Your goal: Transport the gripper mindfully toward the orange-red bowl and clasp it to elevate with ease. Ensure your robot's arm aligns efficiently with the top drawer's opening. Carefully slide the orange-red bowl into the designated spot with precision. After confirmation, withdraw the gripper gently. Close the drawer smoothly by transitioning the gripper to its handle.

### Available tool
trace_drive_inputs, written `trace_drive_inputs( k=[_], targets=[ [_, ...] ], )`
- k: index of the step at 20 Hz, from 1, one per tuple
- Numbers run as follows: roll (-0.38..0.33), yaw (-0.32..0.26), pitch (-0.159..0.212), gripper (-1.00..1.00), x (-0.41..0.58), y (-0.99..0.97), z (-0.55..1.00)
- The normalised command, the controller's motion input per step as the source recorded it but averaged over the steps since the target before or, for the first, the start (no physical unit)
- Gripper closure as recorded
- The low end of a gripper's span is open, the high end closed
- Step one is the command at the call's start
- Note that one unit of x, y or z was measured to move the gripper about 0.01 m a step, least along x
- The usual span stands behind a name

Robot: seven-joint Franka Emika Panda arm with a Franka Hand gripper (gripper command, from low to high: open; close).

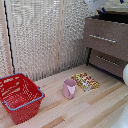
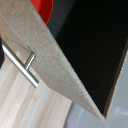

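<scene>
1. Hovering above the open top drawer (image 1: 107, 36): gripper (image 1: 104, 9) sits at the upper edge of the exterior view, only the white block and blue fingertips in frame.
2. Grip state: open, empty.
3. Orange-red bowl (image 2: 42, 10) shows only as a red sliver in the wrist view, close under the gripper, right at the top edge of the drawer front. Not held, already resting inside.
4. Drawer cavity is below the gripper, dark, contents barely visible. Handle (image 2: 22, 63) lies lower, on the outer face of the drawer front.
5. Likely step: just-released over the drawer.
6. Risks:

   - fingers clipping the drawer front on withdrawal, nudging the drawer
   - closing with the bowl riding the lip, causing a jam
7. Pink cup (image 1: 69, 88), snack box (image 1: 85, 81) and red basket (image 1: 19, 97) sit far below, well apart, no interference.
</scene>
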Motion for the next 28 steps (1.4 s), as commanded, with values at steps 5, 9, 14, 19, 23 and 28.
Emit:
trace_drive_inputs(
  k=[5, 9, 14, 19, 23, 28],
  targets=[
    [-0.279, 0.199, 0.182, -1.00, 0.000, 0.06, -0.35],
    [-0.264, 0.208, 0.178, -1.00, 0.000, 0.06, -0.40],
    [-0.261, 0.205, 0.183, -1.00, 0.000, 0.08, -0.41],
    [-0.271, 0.213, 0.160, -1.00, 0.000, 0.04, -0.41],
    [-0.325, 0.207, 0.120, -1.00, 0.000, 0.00, -0.32],
    [-0.335, 0.210, 0.100, -1.00, 0.000, -0.01, -0.27]
  ],
)
